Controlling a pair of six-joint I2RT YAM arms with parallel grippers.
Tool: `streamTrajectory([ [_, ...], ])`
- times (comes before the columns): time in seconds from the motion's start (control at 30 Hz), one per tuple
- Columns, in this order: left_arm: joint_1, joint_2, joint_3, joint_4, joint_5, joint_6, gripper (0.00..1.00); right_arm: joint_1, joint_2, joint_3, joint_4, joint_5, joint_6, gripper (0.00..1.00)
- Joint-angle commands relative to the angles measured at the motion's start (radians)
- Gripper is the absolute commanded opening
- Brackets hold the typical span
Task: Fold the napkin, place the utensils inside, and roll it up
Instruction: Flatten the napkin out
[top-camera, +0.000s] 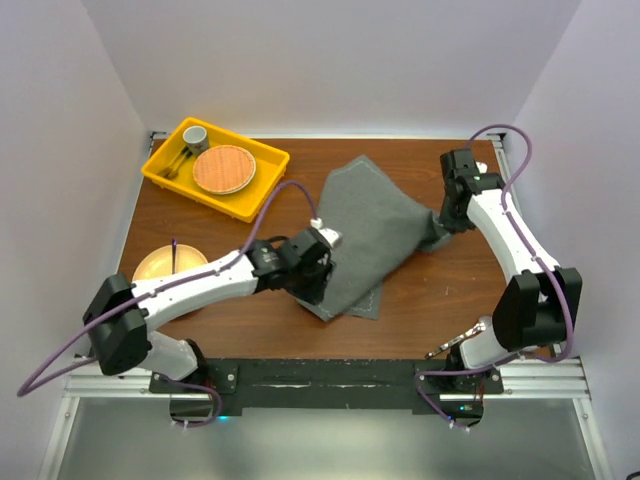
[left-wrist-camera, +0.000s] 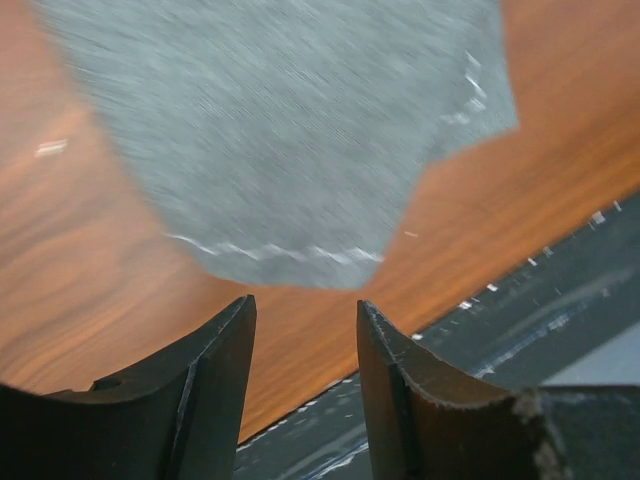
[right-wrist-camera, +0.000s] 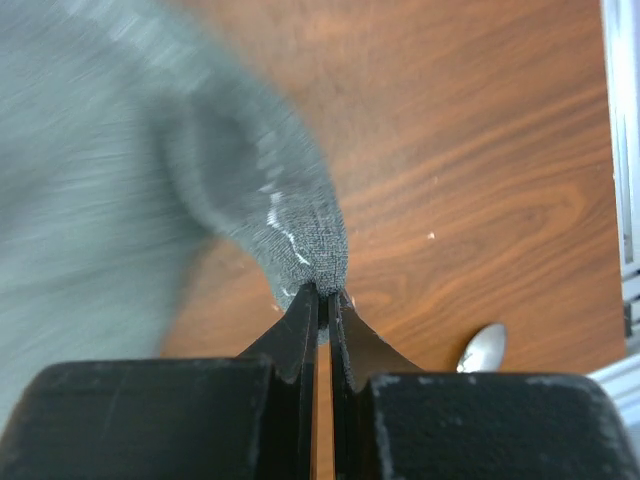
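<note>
The grey-green napkin lies rumpled and partly lifted in the middle of the brown table. My right gripper is shut on its right corner and holds that corner off the wood; the right wrist view shows the cloth pinched between the closed fingertips of the gripper. My left gripper is open and empty at the napkin's near left corner; in the left wrist view the gripper holds nothing and the cloth lies just ahead. A spoon lies by the right arm's base and also shows in the right wrist view.
A yellow tray at the back left holds a cup, a wooden plate and a utensil. A pale yellow plate sits at the left by the left arm. The table's near edge and black rail run close to the left gripper.
</note>
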Motion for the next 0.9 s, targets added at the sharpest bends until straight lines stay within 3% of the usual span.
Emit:
streamTrajectory([
  [0.0, -0.079, 0.085, 0.067, 0.124, 0.031, 0.019, 0.5, 0.01, 0.013, 0.035, -0.008, -0.005, -0.058, 0.0],
  [0.13, -0.067, 0.144, 0.121, 0.073, -0.042, -0.012, 0.49, 0.01, 0.032, 0.058, -0.019, -0.018, -0.085, 0.0],
  [0.23, 0.013, 0.11, 0.087, 0.127, 0.014, -0.029, 0.6, 0.01, 0.024, 0.065, -0.025, -0.03, -0.089, 0.0],
  [0.27, 0.044, 0.096, 0.073, 0.144, 0.04, -0.036, 0.69, 0.012, 0.023, 0.066, -0.027, -0.041, -0.089, 0.0],
  [0.37, 0.174, 0.121, 0.058, 0.186, 0.108, -0.01, 0.75, 0.01, 0.017, 0.069, -0.033, -0.081, -0.09, 0.0],
  [0.47, 0.261, 0.231, 0.136, 0.194, 0.16, 0.039, 0.76, 0.012, 0.008, 0.075, -0.039, -0.114, -0.093, 0.0],
  [0.67, 0.282, 0.467, 0.274, 0.145, 0.149, 0.083, 0.77, 0.012, -0.009, 0.084, -0.05, -0.151, -0.096, 0.0],
  [0.87, 0.295, 0.553, 0.326, 0.138, 0.089, 0.079, 0.65, 0.012, -0.019, 0.088, -0.06, -0.145, -0.099, 0.0],
])
